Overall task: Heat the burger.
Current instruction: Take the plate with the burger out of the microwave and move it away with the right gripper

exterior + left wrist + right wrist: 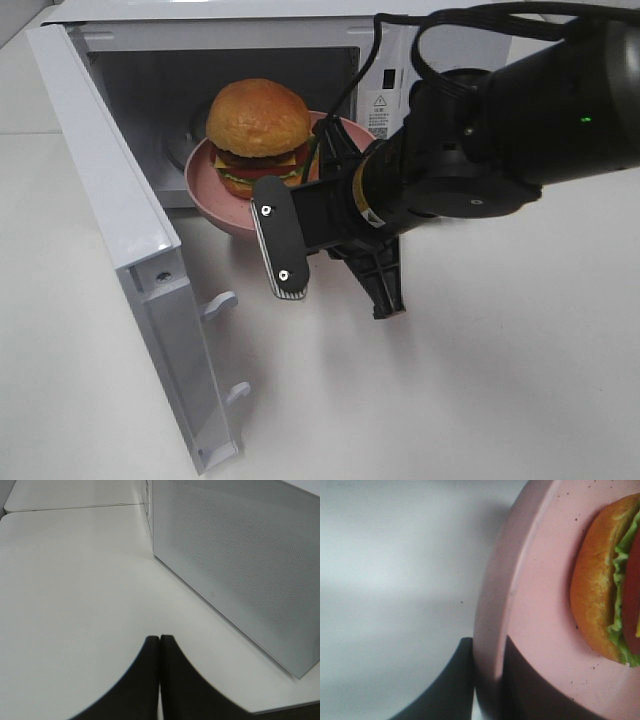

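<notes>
One burger: a single burger (258, 132) with a shiny golden-brown bun on top, then cheese, dark patty, tomato and lettuce under it.
One plate: a pink round plate (225, 205) carries the burger; the burger sits near its middle, and bare pink rim shows around it.
One microwave: a white microwave (385, 60) stands at the far edge of the tabletop (480, 400), with its door (120, 230) swung fully open toward the left.
Where the burger is: on the plate, at the mouth of the microwave; the far part of the plate is inside the cavity and the near rim sticks out over the tabletop.
Which way the burger points: it stands upright, top bun up, layers lying flat; it is round, so no long axis can be told.
Two grippers: the right gripper (489, 680) and the left gripper (159, 670).
Right jaws: closed on the near rim of the plate, one finger above the rim and one below it, as the right wrist view shows.
Left jaws: pressed together, nothing between them, over bare tabletop beside the grey dotted outer face of the microwave's open door.
Left arm: not seen in the high view.
</notes>
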Motion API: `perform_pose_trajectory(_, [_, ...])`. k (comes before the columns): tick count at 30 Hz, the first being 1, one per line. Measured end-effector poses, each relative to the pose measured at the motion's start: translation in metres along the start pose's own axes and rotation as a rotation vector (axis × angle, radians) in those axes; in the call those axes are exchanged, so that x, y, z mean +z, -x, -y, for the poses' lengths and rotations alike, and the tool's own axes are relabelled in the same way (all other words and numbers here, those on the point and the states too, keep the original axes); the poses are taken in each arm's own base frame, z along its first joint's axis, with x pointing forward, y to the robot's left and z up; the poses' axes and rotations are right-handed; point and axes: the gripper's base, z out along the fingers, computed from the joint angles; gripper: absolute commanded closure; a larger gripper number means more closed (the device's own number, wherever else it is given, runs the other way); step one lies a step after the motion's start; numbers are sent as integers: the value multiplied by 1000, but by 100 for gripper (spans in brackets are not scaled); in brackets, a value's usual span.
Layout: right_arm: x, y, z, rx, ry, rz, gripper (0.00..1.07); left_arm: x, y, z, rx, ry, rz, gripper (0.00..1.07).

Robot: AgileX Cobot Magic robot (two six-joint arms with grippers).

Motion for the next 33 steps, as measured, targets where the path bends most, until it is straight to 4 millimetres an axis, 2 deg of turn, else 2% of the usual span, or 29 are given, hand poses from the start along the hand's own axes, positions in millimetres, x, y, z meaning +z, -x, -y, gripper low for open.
perform_pose_trajectory(13, [-37,-19,-36,-51,30,-32,107,0,0,0,0,0,0,106])
perform_pose_trajectory(15, [-50,-25,-47,-50,31,-36,107,0,0,0,0,0,0,106])
perform_pose_trajectory(18, [-54,-26,-49,-47,27,-36,107,0,0,0,0,0,0,106])
perform_pose_trajectory(20, [-65,-34,-61,-39,39,-59,107,0,0,0,0,0,0,106])
perform_pose_trajectory(24, [-72,-38,-67,-37,37,-67,107,0,0,0,0,0,0,106])
perform_pose_trajectory(27, [-83,-44,-76,8,36,-84,107,0,0,0,0,0,0,106])
perform_pose_trajectory(30, [-85,-45,-78,25,36,-87,107,0,0,0,0,0,0,106])
perform_pose_trajectory(33, [-92,-51,-87,127,38,-107,107,0,0,0,0,0,0,106])
